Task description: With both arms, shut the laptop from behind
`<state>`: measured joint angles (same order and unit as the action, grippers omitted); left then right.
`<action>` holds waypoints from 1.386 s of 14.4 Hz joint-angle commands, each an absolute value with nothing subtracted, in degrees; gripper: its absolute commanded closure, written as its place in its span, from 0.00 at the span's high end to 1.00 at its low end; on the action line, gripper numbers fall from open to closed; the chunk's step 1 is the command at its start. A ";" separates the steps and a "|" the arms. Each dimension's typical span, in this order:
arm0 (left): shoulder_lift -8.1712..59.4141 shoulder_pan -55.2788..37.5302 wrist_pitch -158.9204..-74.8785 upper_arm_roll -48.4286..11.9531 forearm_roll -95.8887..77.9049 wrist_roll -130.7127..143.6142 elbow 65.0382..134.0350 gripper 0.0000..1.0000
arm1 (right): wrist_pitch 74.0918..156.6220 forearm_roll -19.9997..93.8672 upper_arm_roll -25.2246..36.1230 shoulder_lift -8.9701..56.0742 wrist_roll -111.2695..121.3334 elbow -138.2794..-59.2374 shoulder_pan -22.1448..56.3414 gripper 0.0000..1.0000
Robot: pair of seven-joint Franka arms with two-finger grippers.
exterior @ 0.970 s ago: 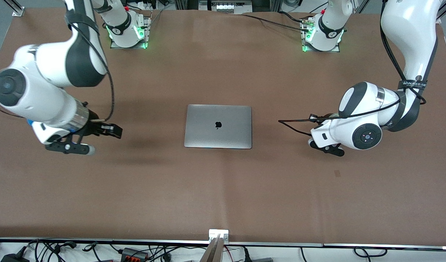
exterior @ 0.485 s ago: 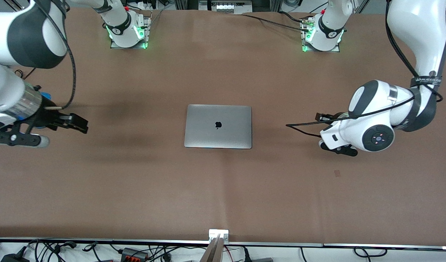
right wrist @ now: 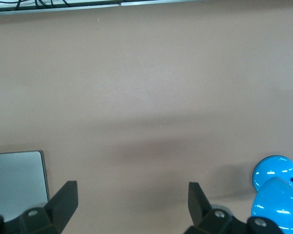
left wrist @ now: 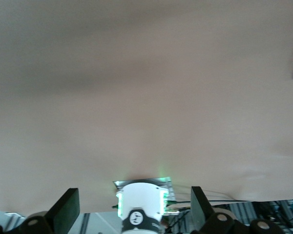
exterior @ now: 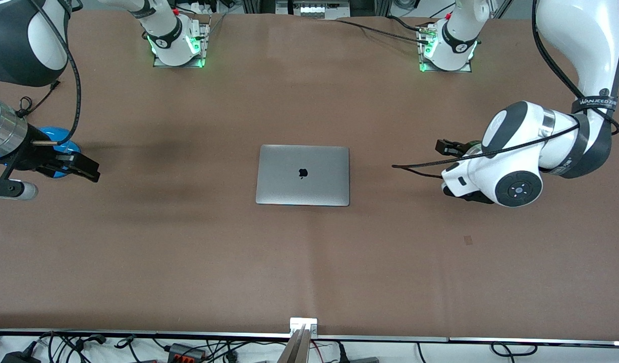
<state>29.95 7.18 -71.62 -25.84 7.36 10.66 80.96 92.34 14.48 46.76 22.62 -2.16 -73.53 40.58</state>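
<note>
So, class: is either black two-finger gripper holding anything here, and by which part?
Nothing is held. The left gripper and right gripper are open over bare table, apart from the closed silver-grey metal laptop and a shiny blue object.

front: high, facing bases | wrists: well above table (exterior: 188, 252)

Black apple logo (exterior: 302, 173) at the middle of the closed laptop (exterior: 302, 175) lid, white "WANJEED" lettering on a black strap (exterior: 598, 102) around the left arm, no other text legible
</note>
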 commanded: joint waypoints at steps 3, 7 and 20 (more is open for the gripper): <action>20.06 7.74 -70.84 -17.51 5.01 10.37 82.79 1.00 | 92.10 14.68 46.85 21.80 -1.67 -72.95 39.47 1.00; 9.35 5.37 -77.94 -10.03 3.09 10.11 90.14 1.00 | 92.11 13.02 30.02 18.03 -1.67 -72.95 24.04 1.00; -5.18 0.79 -89.29 -2.90 -0.26 2.20 99.49 1.00 | 94.56 -0.53 2.29 6.35 2.11 -85.49 -0.79 1.00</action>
